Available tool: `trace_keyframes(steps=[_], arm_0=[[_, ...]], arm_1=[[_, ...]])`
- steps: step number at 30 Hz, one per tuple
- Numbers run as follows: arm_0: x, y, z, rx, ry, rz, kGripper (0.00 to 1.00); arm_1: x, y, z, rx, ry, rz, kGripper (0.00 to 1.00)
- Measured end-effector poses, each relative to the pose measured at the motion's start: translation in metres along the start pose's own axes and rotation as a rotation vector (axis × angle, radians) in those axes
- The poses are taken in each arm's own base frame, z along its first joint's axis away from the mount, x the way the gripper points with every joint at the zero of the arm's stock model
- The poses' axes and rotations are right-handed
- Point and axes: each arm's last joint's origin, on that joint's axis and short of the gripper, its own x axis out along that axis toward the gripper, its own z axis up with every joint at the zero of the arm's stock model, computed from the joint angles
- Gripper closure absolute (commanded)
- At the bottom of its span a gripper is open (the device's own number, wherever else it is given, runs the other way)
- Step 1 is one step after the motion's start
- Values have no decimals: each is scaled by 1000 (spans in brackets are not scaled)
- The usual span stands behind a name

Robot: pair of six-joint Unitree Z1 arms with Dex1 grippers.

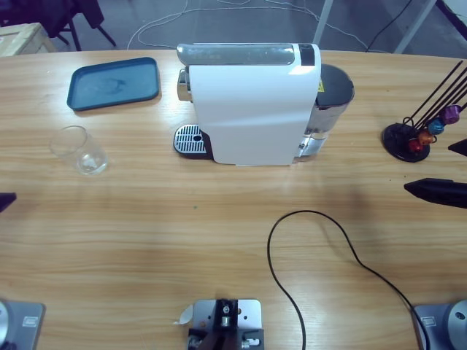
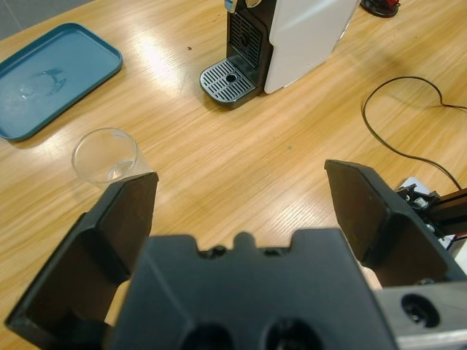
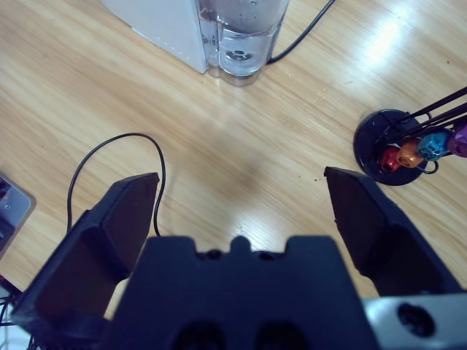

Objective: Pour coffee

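Note:
The white coffee machine (image 1: 248,109) stands at the table's middle back, its drip grille (image 1: 191,140) on its left and its water tank (image 1: 332,95) on its right. An empty clear glass (image 1: 80,149) stands on the table left of the machine, apart from the grille. My left gripper (image 2: 241,182) is open and holds nothing; the glass (image 2: 108,155) is ahead of its left jaw and the grille (image 2: 231,79) farther on. Only its tip (image 1: 6,200) shows at the left edge of the high view. My right gripper (image 3: 241,182) is open and empty, at the right edge (image 1: 430,169), facing the water tank (image 3: 241,29).
A blue tray (image 1: 113,82) lies at the back left. A black capsule stand (image 1: 412,138) with coloured capsules sits at the right, close to my right gripper. A black cable (image 1: 328,248) loops across the front right of the table.

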Motion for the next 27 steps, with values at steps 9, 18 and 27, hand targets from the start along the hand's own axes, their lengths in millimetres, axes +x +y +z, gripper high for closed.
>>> trace_keyframes(steps=[9, 18, 27], arm_0=[[0, 0, 0, 0, 0, -7, 0], [0, -3, 35, -2, -4, -11, 0], [53, 2, 120, -271, -3, 14, 0]], arm_1=[[-4, 0, -2, 2, -20, 1, 0], [-4, 0, -2, 2, -18, 1, 0], [-4, 0, -2, 2, -18, 0, 0]])
